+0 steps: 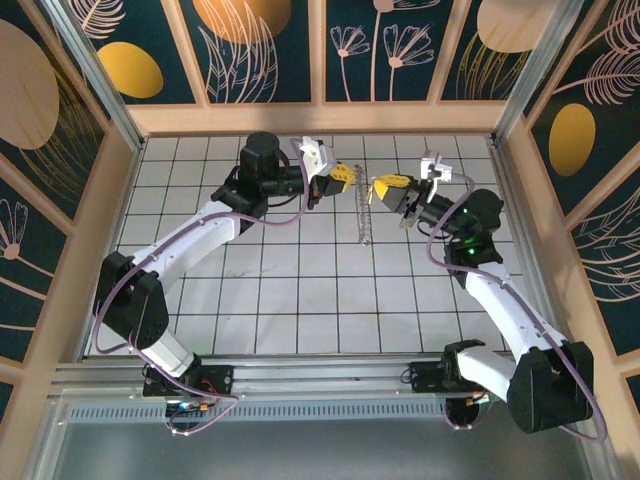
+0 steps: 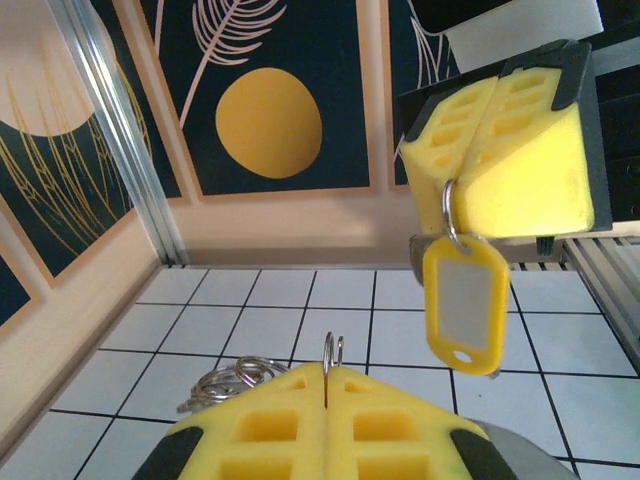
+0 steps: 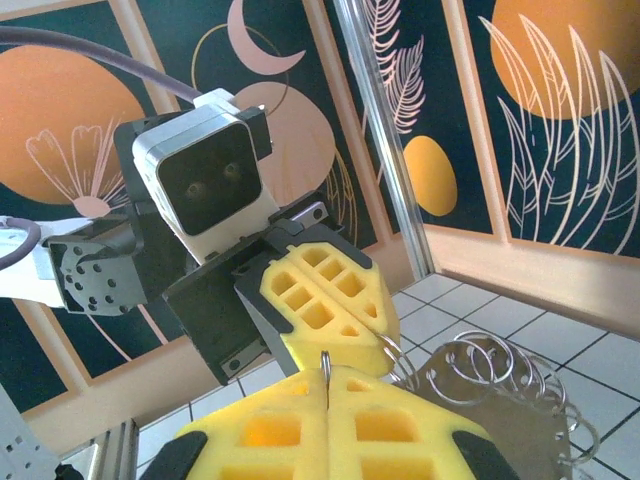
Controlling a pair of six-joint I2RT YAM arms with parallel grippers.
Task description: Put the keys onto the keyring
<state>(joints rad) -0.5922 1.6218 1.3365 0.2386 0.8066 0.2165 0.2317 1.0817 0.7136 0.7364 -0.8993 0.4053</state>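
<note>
Both end effectors are clamped shut, each pinching a thin wire ring, the left that of the keyring, the right that of a key. The left end effector and the right end effector face each other in the upper middle of the overhead frame, and the keyring — a flat plate with silvery rings along its edge — dangles between them. A yellow tag hangs under the right one. The chain looks light, floppy and slippery, while each ring seems springy — best gripped flat across one ring.
</note>
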